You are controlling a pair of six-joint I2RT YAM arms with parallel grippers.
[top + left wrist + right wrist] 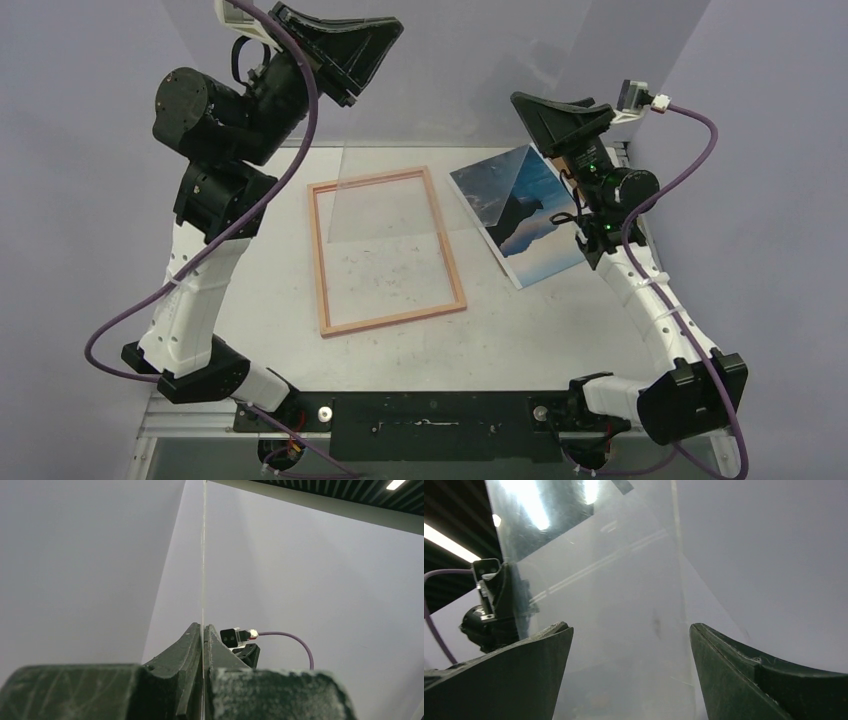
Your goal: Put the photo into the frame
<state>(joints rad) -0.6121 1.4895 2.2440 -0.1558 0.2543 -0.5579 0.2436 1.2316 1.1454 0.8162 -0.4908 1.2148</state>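
Top view: L arm raised high at rear left. L gripper (345, 60) clamped on a clear sheet (390, 200); the sheet hangs down from it over the far half of the frame (395, 317). Can't tell if the sheet's lower edge touches the frame.

L wrist view: jaws of L gripper (203, 630) pressed together w/ the sheet (203, 555) between them, seen edge-on as a thin vertical line. Purple cable (295, 640) and R wrist cam visible beyond.

R gripper (560, 115) raised at rear right, above the photo's far corner. R wrist view: R gripper (629, 635) spread wide, nothing between the fingers (519, 675). The sheet (614, 580) stands ahead of it, glare on its upper part, the L gripper at its left edge.

Frame: flat on the table (560, 330), centre, pink, long side running away from the arm bases, slightly skewed. Nothing inside it; tabletop shows through.

Photo (520, 225): picture side up on the table, just right of the frame, rotated. Small gap to the frame's far-right corner. R forearm crosses above its right edge. Neither gripper touches it.
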